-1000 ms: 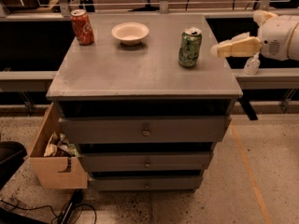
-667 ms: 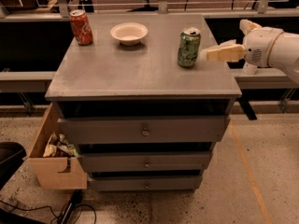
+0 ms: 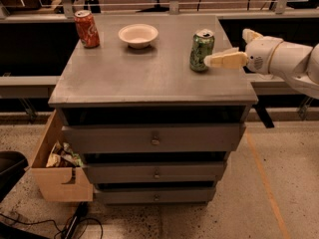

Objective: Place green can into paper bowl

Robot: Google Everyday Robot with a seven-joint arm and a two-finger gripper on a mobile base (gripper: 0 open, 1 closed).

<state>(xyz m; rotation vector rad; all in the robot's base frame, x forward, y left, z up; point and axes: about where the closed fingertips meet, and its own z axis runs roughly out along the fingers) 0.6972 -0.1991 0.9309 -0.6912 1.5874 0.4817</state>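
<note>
Green can (image 3: 201, 50) is not in the bowl yet: it stands upright on the grey cabinet top (image 3: 144, 78), near the right-hand edge, silver lid up.

Starting from the far left, an open cardboard box (image 3: 57, 180) sits on the floor against the cabinet's side with some crumpled wrappers in it. Up on the top, the red soda can (image 3: 86, 28) stands at the back left corner. Next along the back edge is the paper bowl (image 3: 138, 35), with nothing in it, sitting apart from both cans. Then comes the green one, well to the right of the bowl and a little nearer the front.

Furthest right, the gripper (image 3: 225, 60) reaches in sideways from beyond the cabinet, level with the can's lower half, its pale tip just beside or touching the can's right side; I cannot tell which. It is open, and has no hold on the can. The white arm (image 3: 284, 59) runs off behind it to the right.

So, by my reckoning, this is the approach, and nearly everything is left: getting a firm hold, lifting, carrying the can leftward and back across the top, and setting it down inside the bowl.
</note>
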